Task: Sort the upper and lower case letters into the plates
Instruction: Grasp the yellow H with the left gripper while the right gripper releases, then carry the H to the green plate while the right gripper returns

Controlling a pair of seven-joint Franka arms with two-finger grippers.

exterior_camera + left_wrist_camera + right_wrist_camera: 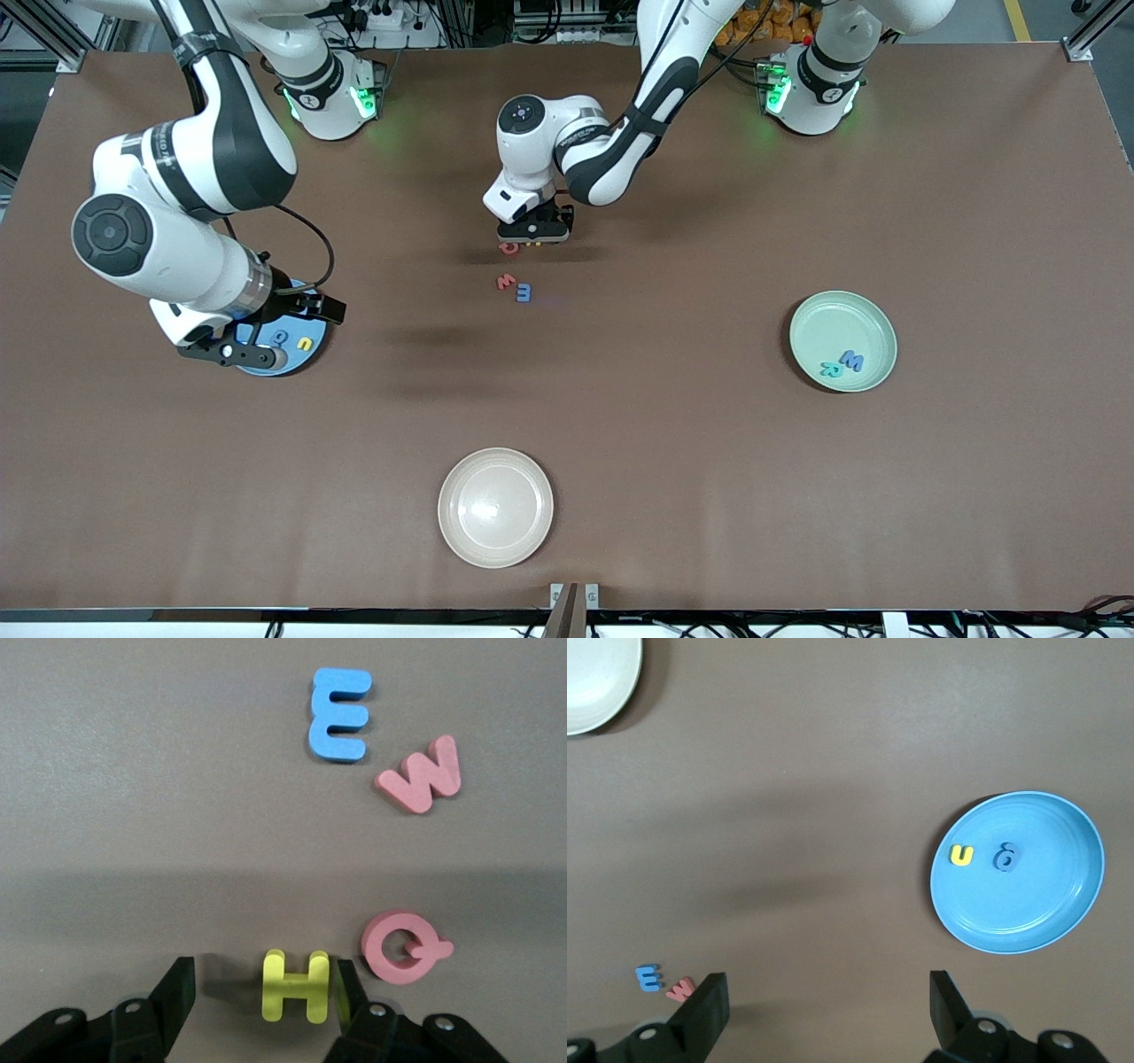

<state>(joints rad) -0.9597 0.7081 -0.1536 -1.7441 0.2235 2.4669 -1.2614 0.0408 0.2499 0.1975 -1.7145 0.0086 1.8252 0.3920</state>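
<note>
Low over the middle of the brown worktop (673, 461), the left gripper (266, 997) is seen down at a yellow H (296, 986), its jaws spread to either side of the letter: one finger (347, 992) is touching the H, the other stands apart from it, so no pinch is made. A red Q (404, 945) lies just beside the H, and a red w (422, 776) and a blue E (338, 714) lie together, nearer to the front camera. The right gripper (824, 1010) is held over the light blue plate (1045, 921) toward the right arm's end of the worktop, its jaws spread wide with nothing between them; a yellow u (961, 855) and a blue letter (1005, 857) whose shape cannot be told lie in that plate. A blue W (851, 360) and a teal letter (831, 369) lie in the mint green plate (819, 315) toward the left arm's end. A cream plate (495, 507) sits nearest the front camera.
</note>
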